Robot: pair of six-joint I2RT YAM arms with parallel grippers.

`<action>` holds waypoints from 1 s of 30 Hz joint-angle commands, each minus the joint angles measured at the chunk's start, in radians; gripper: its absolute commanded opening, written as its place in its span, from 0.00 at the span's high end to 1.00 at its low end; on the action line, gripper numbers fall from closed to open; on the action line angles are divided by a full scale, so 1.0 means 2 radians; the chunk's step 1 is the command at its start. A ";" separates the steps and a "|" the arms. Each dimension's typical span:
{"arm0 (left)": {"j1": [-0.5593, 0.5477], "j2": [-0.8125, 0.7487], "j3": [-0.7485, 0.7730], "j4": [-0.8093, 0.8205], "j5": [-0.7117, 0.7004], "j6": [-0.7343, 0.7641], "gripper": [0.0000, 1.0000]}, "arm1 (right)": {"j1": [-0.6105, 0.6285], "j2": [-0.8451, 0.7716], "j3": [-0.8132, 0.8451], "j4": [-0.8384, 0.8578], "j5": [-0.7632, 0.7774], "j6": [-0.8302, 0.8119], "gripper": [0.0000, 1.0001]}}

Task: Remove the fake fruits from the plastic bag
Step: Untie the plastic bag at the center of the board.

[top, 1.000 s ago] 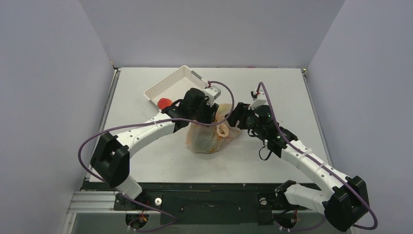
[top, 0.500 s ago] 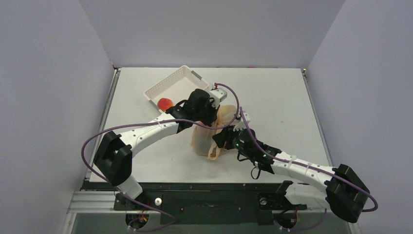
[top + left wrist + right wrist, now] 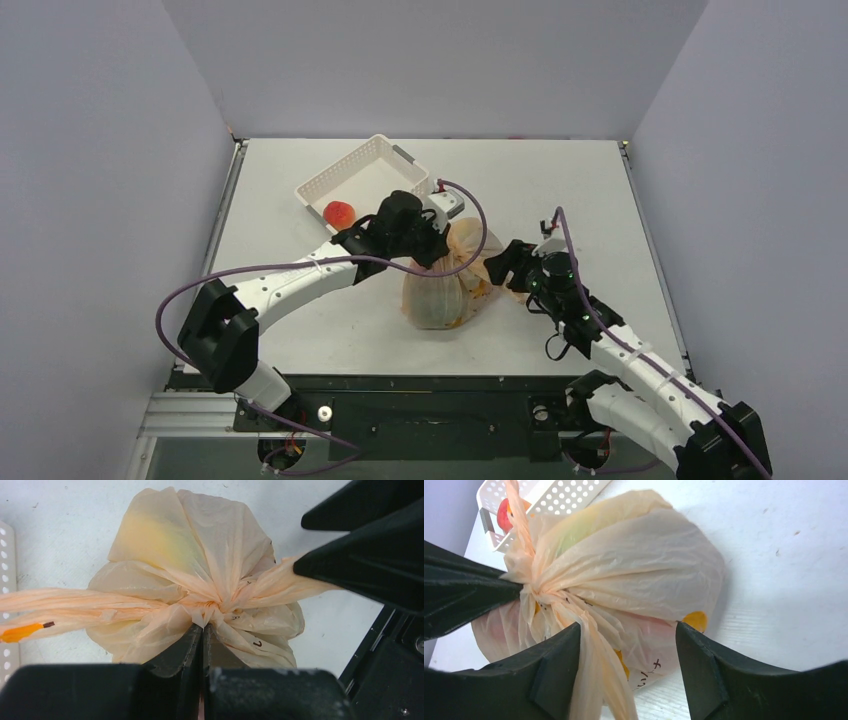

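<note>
The pale-orange plastic bag sits mid-table, bulging, its top gathered into a twisted neck. My left gripper is shut on that neck from above. The fake fruits are inside the bag and show only as a faint yellow-green patch, bright orange patches and a pinkish tint through the film. My right gripper stands open at the bag's right side. A loop handle strand hangs along its left finger, not pinched. Another handle trails to the left.
A white latticed basket stands behind the bag at the back left, with a red-orange round fruit in it. In the right wrist view my left gripper's black fingers fill the left side.
My left gripper has shut on the bag's gathered neck. The right gripper swung in to the bag's front, then drew back to its right side. The bag shifted slightly toward the front.
</note>
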 commanded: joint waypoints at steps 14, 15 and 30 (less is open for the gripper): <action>-0.007 -0.029 -0.003 0.021 0.025 0.013 1.00 | -0.046 0.061 0.169 -0.103 -0.093 -0.067 0.38; -0.009 -0.029 -0.003 0.022 0.025 0.013 1.00 | -0.046 0.061 0.168 -0.101 -0.090 -0.053 0.38; -0.021 -0.031 -0.002 0.020 0.030 0.017 1.00 | 0.039 0.151 0.172 -0.030 -0.010 0.045 0.67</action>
